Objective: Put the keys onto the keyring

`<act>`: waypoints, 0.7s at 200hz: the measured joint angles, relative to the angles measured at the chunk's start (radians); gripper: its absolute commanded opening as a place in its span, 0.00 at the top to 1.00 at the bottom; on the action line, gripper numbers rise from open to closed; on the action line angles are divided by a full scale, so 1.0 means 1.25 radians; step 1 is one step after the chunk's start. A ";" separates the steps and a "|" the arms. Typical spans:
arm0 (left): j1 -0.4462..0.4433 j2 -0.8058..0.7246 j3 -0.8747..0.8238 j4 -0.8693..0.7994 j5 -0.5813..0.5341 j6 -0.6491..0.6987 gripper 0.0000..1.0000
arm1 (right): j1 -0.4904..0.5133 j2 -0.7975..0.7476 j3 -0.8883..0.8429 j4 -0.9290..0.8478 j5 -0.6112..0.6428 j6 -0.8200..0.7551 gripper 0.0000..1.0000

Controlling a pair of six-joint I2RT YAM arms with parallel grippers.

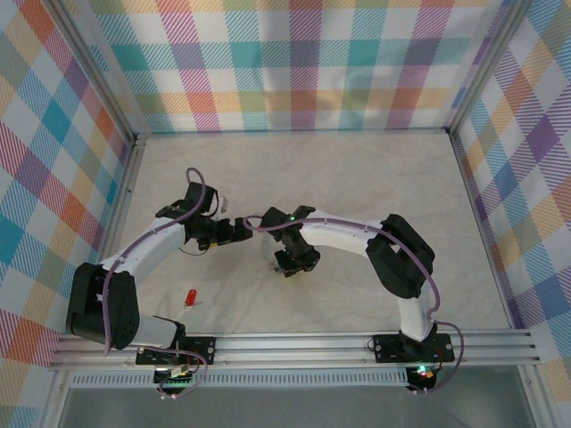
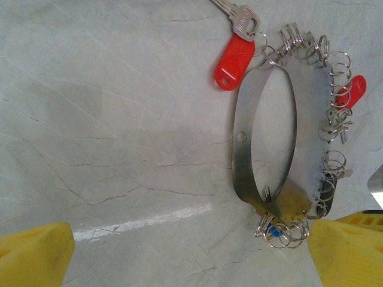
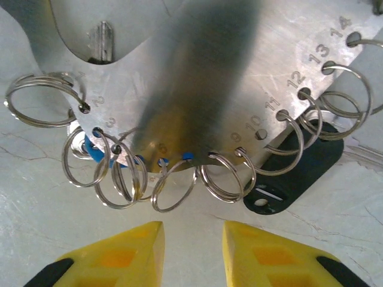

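Overhead, the two arms met near the middle of the table (image 1: 375, 178), with the left gripper (image 1: 243, 230) and the right gripper (image 1: 285, 264) close together.

Seen from the left wrist, the left gripper (image 2: 191, 257) had its yellow fingertips (image 2: 33, 254) spread wide, with nothing between them. The keyring (image 2: 241, 136) lay ahead of it, toward its right finger: a thin metal band bent into a loop and fringed with small split rings. A red-headed key (image 2: 234, 60) hung at the loop's far end, its silver blade pointing away. A second red head (image 2: 351, 91) sat off the loop's right side. A black head (image 2: 326, 190) and a blue head (image 2: 273, 231) sat at the near end, just ahead of the right fingertip.

Seen from the right wrist, the right gripper (image 3: 191, 251) had only a narrow gap between its fingertips (image 3: 119, 257) and pinched nothing. The keyring (image 3: 197, 78) was just ahead of the tips (numbers were stamped beside its holes), with the black head (image 3: 299, 173) ahead to the right and the blue head (image 3: 90, 149) ahead to the left.

A loose red key (image 1: 190, 297) lay on the table well behind the left gripper, near that arm's base.
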 measured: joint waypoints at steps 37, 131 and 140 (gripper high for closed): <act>0.000 0.019 0.000 0.002 0.034 0.000 0.00 | 0.005 0.002 0.002 0.014 -0.015 0.000 0.66; 0.006 0.035 0.005 0.002 0.069 -0.003 0.00 | 0.007 0.053 0.048 -0.008 0.024 0.010 0.73; 0.006 0.035 0.005 0.002 0.069 -0.003 0.00 | 0.007 0.052 0.048 -0.009 0.034 0.014 0.73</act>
